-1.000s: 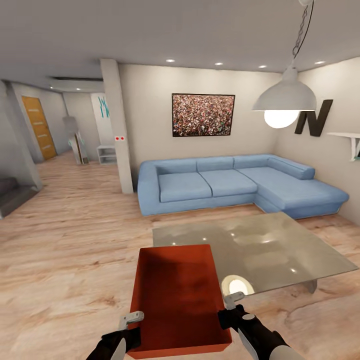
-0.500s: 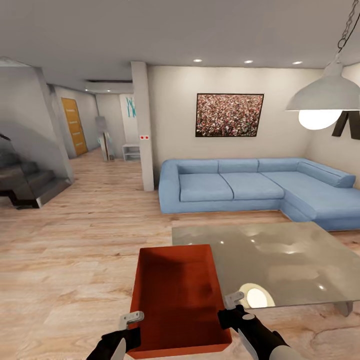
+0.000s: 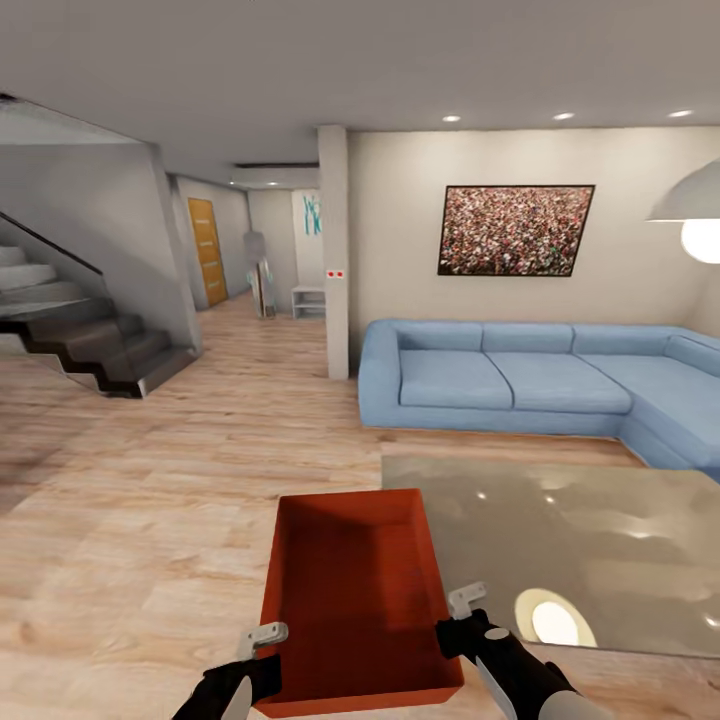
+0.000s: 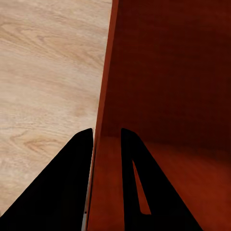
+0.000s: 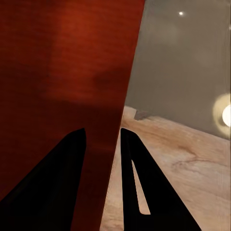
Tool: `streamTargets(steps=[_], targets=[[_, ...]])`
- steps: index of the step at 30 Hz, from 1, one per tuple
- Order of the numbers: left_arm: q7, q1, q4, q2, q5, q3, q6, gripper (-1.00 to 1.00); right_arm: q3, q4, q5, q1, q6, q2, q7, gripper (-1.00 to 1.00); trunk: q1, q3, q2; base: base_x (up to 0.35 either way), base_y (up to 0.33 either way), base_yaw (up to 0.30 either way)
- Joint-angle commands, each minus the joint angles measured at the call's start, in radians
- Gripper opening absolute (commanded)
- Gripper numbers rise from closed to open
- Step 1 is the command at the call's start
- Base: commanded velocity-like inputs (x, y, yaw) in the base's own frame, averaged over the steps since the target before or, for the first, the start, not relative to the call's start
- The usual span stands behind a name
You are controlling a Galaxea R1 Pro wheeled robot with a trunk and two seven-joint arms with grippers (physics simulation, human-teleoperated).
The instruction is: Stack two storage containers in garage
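Both arms end in black, rounded wrist housings, the right one [image 3: 505, 660] running back into a pale grey forearm shell. Each of the grippers, left [image 3: 262, 634] and right [image 3: 466, 598], carries short light-grey metal fingers with small dark screw holes. Seen from the wrist cameras, the fingers [image 4: 67, 187] are flat black tapering wedges, one on each side cut by a narrow slot [image 5: 138, 190].

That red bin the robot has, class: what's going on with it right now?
The robot carries one red bin in front of itself with both arms. The left gripper pinches one side wall, one finger inside and one outside, and the right gripper does the same on the opposite wall. It is in the living room, on wood flooring, beside the glass table and blue sofa.
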Motion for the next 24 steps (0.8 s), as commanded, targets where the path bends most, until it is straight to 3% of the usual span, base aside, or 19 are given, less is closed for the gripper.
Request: streamTargets(steps=[1, 24], targets=[[0.009, 0.0, -0.003, -0.008, 0.018, -0.036, 0.003, -1.0, -0.029, 0.0, 0.013, 0.0, 0.006, 0.059, 0.001, -1.0, 0.0, -0.001, -0.001, 0.0, 0.0, 0.3], [0.009, 0.0, -0.003, -0.008, 0.018, -0.036, 0.003, -1.0, -0.029, -0.001, 0.014, 0.0, 0.007, 0.059, 0.001, -1.0, 0.0, -0.001, -0.001, 0.0, 0.0, 0.3]])
